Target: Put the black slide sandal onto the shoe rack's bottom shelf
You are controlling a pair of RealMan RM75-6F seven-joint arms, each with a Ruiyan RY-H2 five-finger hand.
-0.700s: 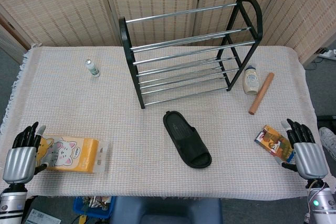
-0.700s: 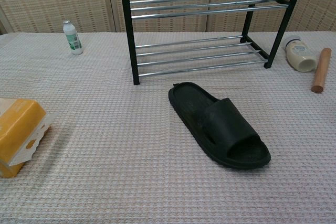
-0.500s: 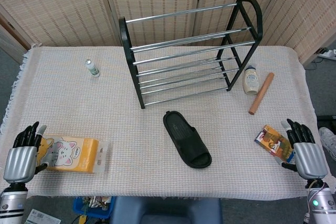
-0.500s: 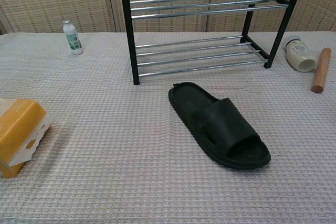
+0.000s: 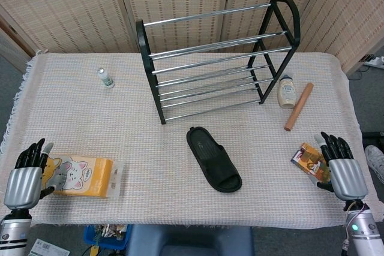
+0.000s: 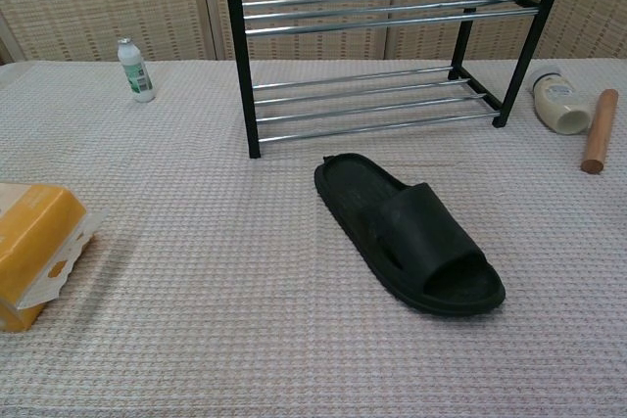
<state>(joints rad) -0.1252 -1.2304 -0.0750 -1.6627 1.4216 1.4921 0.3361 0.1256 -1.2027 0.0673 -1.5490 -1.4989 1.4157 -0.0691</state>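
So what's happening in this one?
Nothing is being handled yet. The black sandal lies on the table cloth just in front of the shoe rack, whose bottom shelf is bare. The left hand and right hand sit at the near corners, fingers apart, holding nothing.

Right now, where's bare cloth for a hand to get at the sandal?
Bare cloth lies left of the black slide sandal up to the tissue pack, and right of it up to the snack box. A narrow strip separates its heel from the shoe rack. The rack's right foot is crowded by the jar and wooden stick.
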